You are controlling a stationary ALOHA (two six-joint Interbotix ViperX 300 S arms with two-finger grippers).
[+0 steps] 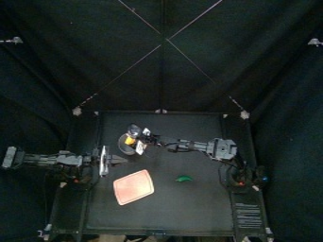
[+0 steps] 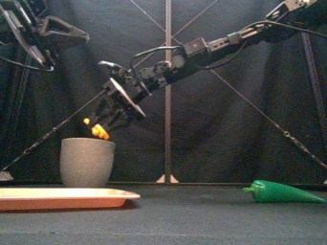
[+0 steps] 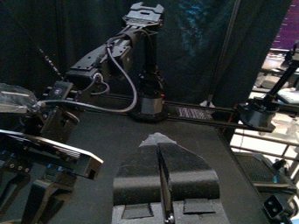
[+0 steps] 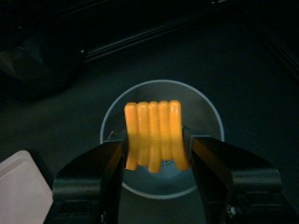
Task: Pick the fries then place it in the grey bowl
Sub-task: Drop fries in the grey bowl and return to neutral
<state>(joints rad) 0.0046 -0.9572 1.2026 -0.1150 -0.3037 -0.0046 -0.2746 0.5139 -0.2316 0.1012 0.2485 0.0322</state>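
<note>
Robot lab booth: black curtains (image 1: pixel 76 57), black table (image 1: pixel 190 206).

The black desk (image 1: pixel 190 203) carries three things. A flat pink tray (image 1: pixel 134 189) lies toward the front left. A tall grey bowl (image 2: pixel 87 163) stands upright behind the tray, nearer the back edge and apart from it. A small green toy (image 2: pixel 284 192) with a pointed end lies on its side to the tray's right, well apart from the bowl.

fries (image 4: pixel 155 131) over cup (image 2: pixel 87 163), tray (image 1: pixel 134 189) before it, toy vegetable (image 2: pixel 284 192) right of tray
</note>
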